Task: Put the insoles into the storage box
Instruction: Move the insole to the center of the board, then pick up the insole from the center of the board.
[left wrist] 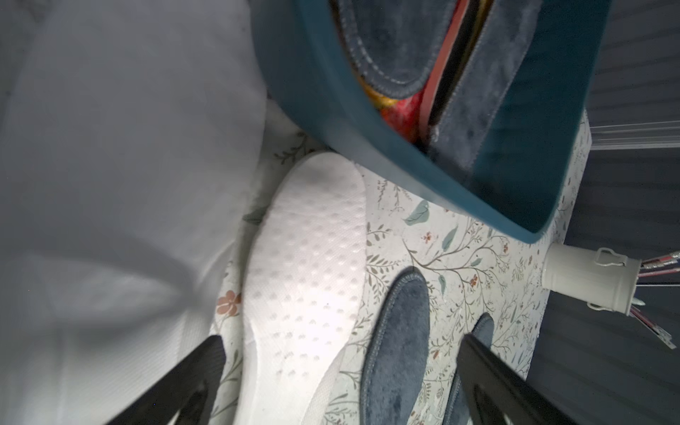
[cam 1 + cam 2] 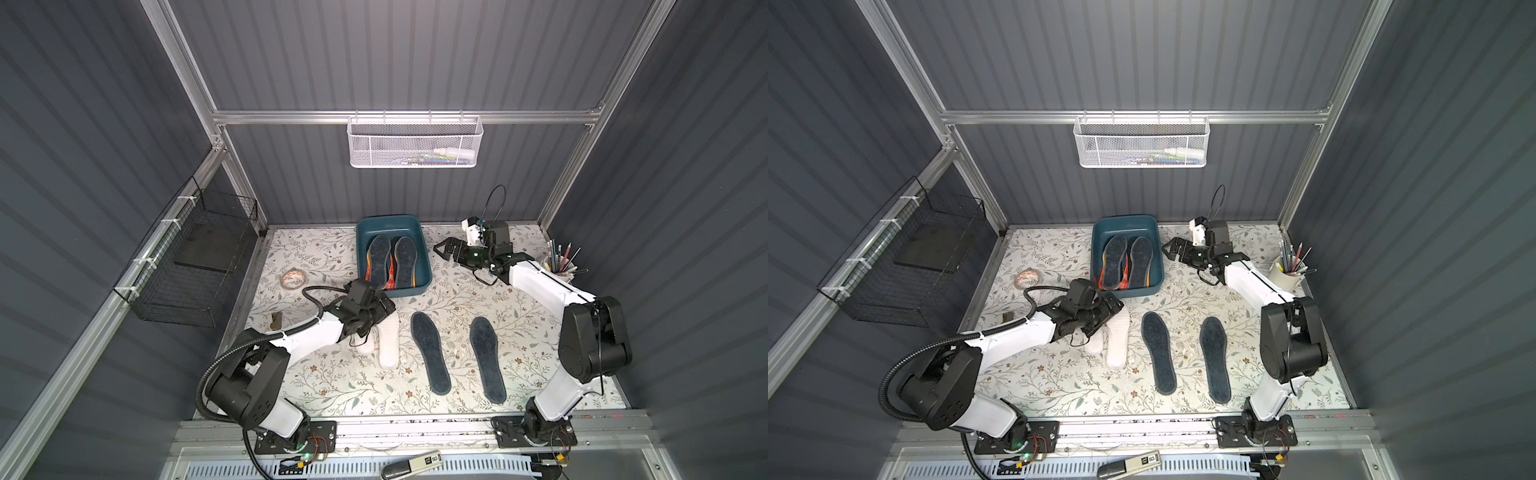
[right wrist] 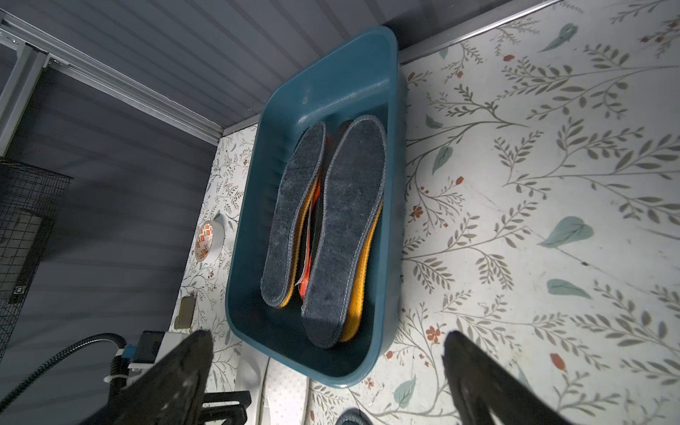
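The teal storage box (image 2: 388, 227) stands at the back middle of the table. Two dark grey-blue insoles (image 2: 379, 259) (image 3: 349, 220) lie in it on top of orange and red ones. Two white textured insoles (image 2: 390, 345) lie side by side in front of the box. To their right, two more dark grey-blue insoles (image 2: 430, 353) (image 2: 487, 359) lie flat. My left gripper (image 2: 384, 307) (image 1: 342, 338) is open just above the white insoles' far ends, holding nothing. My right gripper (image 2: 442, 249) (image 3: 328, 333) is open and empty beside the box's right wall.
A tape roll (image 2: 292, 278) lies left of the box, and a small brown item (image 2: 275, 319) lies nearer the left edge. A cup of pencils (image 2: 559, 264) stands at the back right. A white mesh basket (image 2: 415, 141) hangs on the back wall and a black wire basket (image 2: 195, 257) on the left wall.
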Controlling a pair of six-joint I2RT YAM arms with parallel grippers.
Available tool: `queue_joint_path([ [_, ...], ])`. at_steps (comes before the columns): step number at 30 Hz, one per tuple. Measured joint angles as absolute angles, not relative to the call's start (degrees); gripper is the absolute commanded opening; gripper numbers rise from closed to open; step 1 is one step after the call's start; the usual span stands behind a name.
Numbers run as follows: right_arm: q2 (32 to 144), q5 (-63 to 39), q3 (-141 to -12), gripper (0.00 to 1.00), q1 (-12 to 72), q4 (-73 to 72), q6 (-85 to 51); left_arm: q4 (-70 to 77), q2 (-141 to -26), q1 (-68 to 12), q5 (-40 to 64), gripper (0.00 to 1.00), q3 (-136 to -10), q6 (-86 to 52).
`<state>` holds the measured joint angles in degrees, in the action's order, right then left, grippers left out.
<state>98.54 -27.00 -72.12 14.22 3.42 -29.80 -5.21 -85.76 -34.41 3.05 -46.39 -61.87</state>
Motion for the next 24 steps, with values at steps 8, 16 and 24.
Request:
queue_joint_path([
  [8, 98.5, -27.0, -72.1, 0.99, 14.2, 3.4, -29.8, -17.6, -80.4, -34.4, -4.2, 0.94, -50.4, -53.8],
  [16, 98.1, -27.0, -71.3, 0.99, 14.2, 3.5, -29.8, -28.6, -81.8, -32.6, -12.3, 0.77, -52.3, -47.9],
  [24, 97.1, -27.0, -70.7, 0.99, 14.2, 3.4, -30.0, -28.2, -87.5, -29.7, -11.5, 0.63, -51.6, -46.5],
])
